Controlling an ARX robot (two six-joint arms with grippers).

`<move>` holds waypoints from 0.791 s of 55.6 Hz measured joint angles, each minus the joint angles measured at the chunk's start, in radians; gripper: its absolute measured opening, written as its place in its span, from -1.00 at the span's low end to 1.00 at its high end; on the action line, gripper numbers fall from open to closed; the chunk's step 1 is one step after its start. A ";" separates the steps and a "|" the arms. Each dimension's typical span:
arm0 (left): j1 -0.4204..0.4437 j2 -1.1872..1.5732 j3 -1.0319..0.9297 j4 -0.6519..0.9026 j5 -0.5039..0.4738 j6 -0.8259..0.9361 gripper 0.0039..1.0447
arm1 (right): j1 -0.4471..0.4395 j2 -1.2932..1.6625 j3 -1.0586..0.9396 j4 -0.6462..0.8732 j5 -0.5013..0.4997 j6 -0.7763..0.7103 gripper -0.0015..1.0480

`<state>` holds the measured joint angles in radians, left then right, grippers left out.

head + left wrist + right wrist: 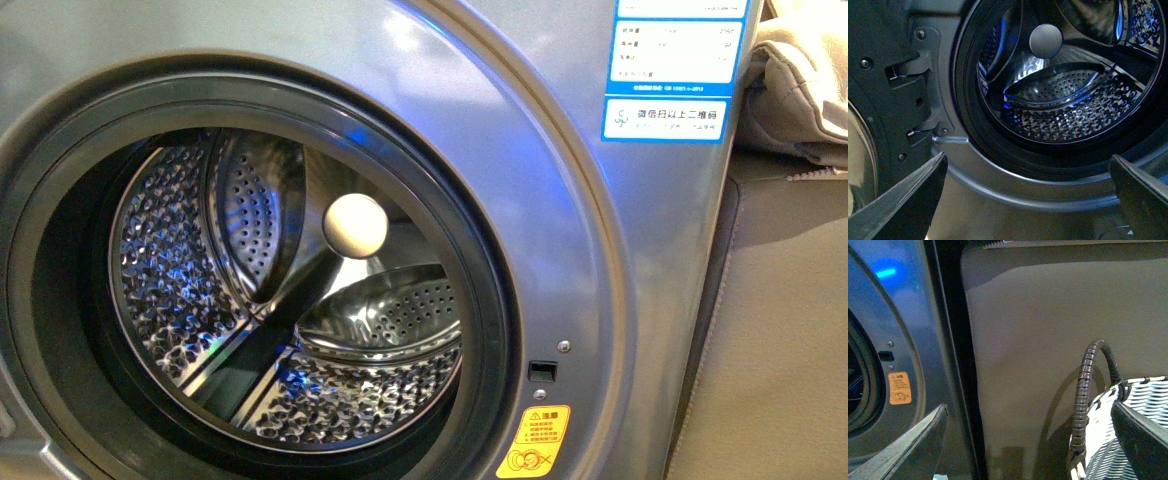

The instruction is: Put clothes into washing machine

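The washing machine (560, 200) is silver-grey and fills the front view, with its round porthole open and the perforated steel drum (280, 300) empty inside. My left gripper (1028, 156) is open just in front of the lower rim of the washing machine (998, 180), with nothing between its fingers. To the right of the machine, my right gripper (1028, 405) is also open and empty, facing a beige panel, with the washing machine (903, 330) at one side. The clothes are on top of the beige panel. Neither gripper shows in the front view.
The open door (878, 100) and its hinges stand beside the porthole. A white woven basket (1143, 400) with a dark wrapped handle (1083, 390) sits by my right gripper. A beige upholstered panel (1048, 330) stands right of the machine, with a cream cloth (800, 90) on top.
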<state>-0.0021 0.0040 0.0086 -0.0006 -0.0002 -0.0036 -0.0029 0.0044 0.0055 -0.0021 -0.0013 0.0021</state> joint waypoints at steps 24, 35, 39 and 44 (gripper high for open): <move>0.000 0.000 0.000 0.000 0.000 0.000 0.88 | 0.000 0.000 0.000 0.000 0.000 0.000 0.85; 0.000 0.000 0.000 0.000 0.000 0.000 0.88 | 0.000 0.000 0.000 0.000 0.000 0.000 0.85; 0.000 0.000 0.000 0.000 0.000 0.000 0.88 | 0.000 0.000 0.000 0.000 0.000 0.000 0.85; 0.000 0.000 0.000 0.000 0.000 0.000 0.88 | 0.000 0.000 0.000 0.000 0.000 0.000 0.85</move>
<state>-0.0021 0.0040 0.0086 -0.0006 -0.0002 -0.0036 -0.0029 0.0044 0.0055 -0.0021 -0.0010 0.0021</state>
